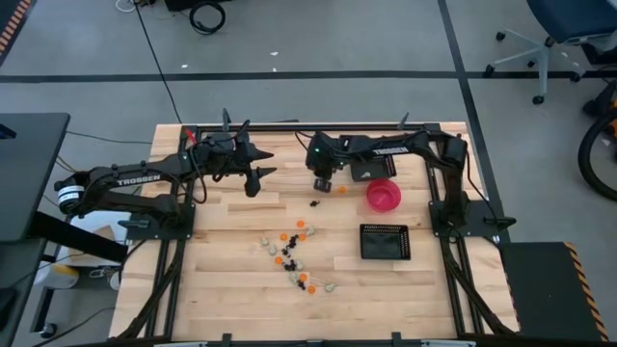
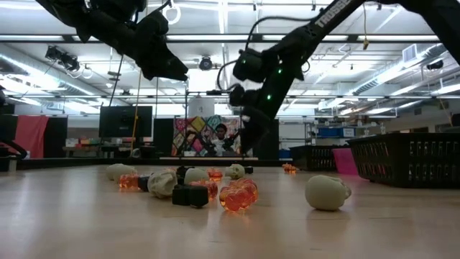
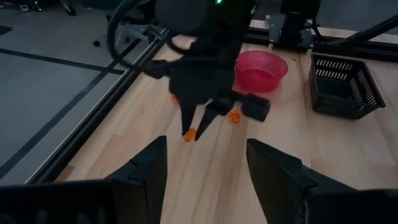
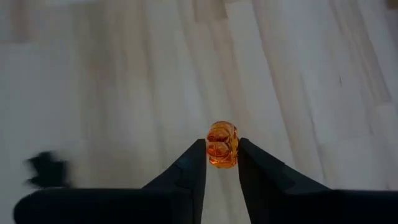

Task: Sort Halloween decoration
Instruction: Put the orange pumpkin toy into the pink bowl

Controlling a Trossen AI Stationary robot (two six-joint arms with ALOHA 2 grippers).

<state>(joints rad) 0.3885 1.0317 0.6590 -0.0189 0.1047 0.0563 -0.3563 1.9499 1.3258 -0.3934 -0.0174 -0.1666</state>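
The right gripper [image 4: 222, 152] pinches a small orange trinket [image 4: 222, 144] between its fingertips, seemingly just above the table [image 1: 231, 289]; the pink-red bowl [image 1: 383, 195] sits close by toward the right arm's base, the black mesh tray [image 1: 386, 242] just past it; the remaining trinkets [image 1: 294, 255] lie scattered mid-table; the left gripper [image 3: 205, 171] waits nearby, fingers apart and empty.

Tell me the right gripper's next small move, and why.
Probably carry the orange trinket toward the pink bowl. The right gripper already pinches it above the table, and another orange piece lies near that bowl.
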